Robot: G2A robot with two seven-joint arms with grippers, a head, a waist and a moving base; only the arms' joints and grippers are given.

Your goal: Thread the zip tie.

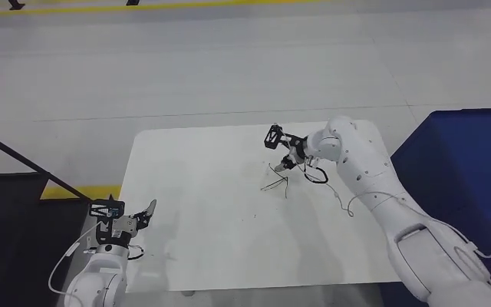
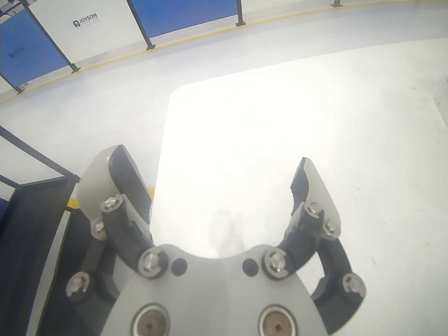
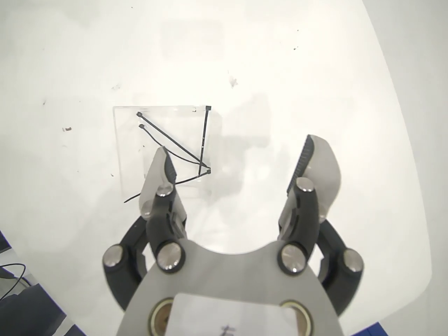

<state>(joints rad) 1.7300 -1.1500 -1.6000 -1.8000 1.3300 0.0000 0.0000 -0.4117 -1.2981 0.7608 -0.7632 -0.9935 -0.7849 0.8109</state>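
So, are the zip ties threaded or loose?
Loose. The zip ties lie crossed on the clear sheet, none closed into a loop; the open right gripper holds nothing.

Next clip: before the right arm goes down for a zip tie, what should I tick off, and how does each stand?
1. Right gripper open, empty: ok.
2. Left gripper open, empty: ok.
3. Black plastic zip ties lie on the clear square sheet on the white table: ok.
4. One tie apart for a clean pick: not ok, they cross.
5. Right gripper's height above them: cannot tell.
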